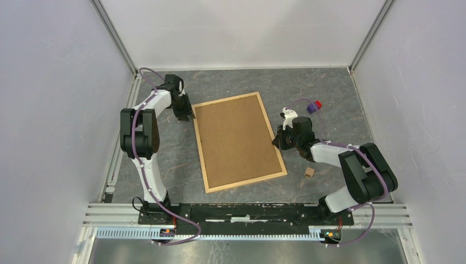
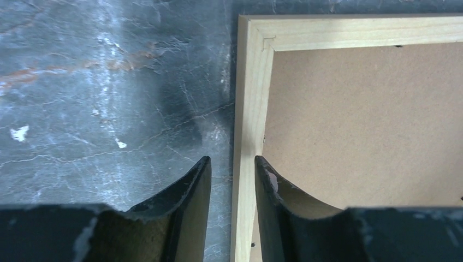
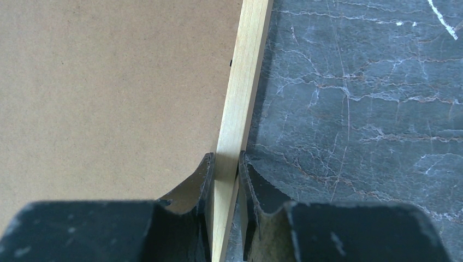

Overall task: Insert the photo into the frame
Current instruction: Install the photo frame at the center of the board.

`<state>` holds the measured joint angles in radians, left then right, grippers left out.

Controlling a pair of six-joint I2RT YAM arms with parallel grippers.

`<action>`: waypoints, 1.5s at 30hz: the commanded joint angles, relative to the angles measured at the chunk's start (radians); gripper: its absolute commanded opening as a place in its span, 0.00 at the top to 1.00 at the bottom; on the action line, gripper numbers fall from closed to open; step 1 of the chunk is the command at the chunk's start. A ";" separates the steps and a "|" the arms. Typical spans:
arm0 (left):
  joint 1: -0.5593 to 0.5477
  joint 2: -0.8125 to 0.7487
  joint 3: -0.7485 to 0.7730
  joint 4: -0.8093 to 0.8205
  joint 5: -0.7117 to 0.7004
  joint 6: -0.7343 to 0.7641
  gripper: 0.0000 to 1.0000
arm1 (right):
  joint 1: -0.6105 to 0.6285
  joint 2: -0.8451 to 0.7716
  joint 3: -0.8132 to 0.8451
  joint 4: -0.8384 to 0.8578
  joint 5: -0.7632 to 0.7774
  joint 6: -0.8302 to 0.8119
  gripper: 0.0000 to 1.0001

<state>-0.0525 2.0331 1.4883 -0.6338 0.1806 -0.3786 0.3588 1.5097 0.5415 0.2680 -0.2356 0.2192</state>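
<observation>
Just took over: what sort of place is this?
Probably a lab test cell: white walls on aluminium posts, a marble-patterned tabletop, left arm and right arm bolted to a base rail.

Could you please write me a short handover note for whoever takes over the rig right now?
Left gripper: open, straddling the left wooden strip of the frame near its far corner, not clamped.
Right gripper: shut on the frame's right strip.
Frame: lying flat on the table, brown back panel facing up.
Photo: not visible in any view; whether it is already under the panel cannot be told.
Done: both arms are at the frame.
Left: locate the photo and confirm it sits in the frame.
</observation>
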 commanded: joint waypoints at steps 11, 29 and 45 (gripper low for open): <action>-0.013 0.007 0.048 0.007 -0.005 0.044 0.58 | 0.015 0.045 -0.029 -0.153 -0.036 -0.027 1.00; -0.009 0.080 0.091 -0.023 -0.057 0.043 0.62 | 0.016 0.037 -0.032 -0.153 -0.041 -0.027 1.00; -0.021 0.144 0.131 -0.105 -0.166 0.073 0.62 | 0.016 0.032 -0.034 -0.152 -0.043 -0.027 1.00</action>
<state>-0.0727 2.1307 1.6123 -0.7189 0.1440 -0.3721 0.3588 1.5131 0.5419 0.2695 -0.2390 0.2192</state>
